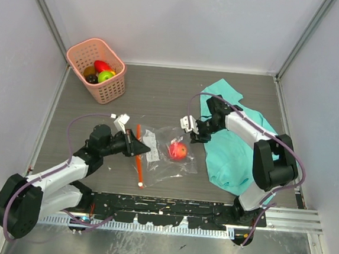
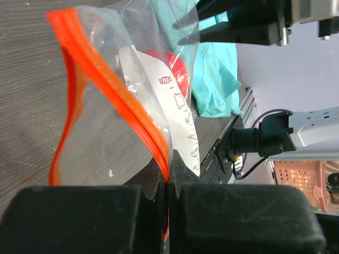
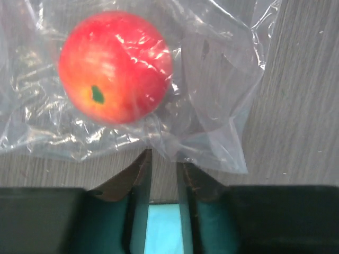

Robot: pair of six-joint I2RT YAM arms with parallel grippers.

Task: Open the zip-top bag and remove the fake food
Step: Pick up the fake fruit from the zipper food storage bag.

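One clear bag (image 1: pixel 168 153) on the table, one red apple (image 1: pixel 178 150) inside it
The left gripper (image 1: pixel 144 151) was clamped shut on the orange strip (image 2: pixel 106 87) at the bag's left end. The right gripper (image 1: pixel 194 133) stood at the bag's right edge, jaws a narrow gap apart, and any hold on the film could not be made out. The pink basket (image 1: pixel 111 92), well apart, held at least four pieces (image 1: pixel 101 71), overlapping. One teal cloth (image 1: pixel 238 154) lay beneath the right arm

table (image 1: pixel 160 96): grey wood-grain | 11 o'clock: pink basket (image 1: pixel 97 69) | centre: clear bag (image 1: pixel 164 153), its 9 o'clock edge seemingly lifted | 3 o'clock: crumpled teal cloth (image 1: pixel 233 144)
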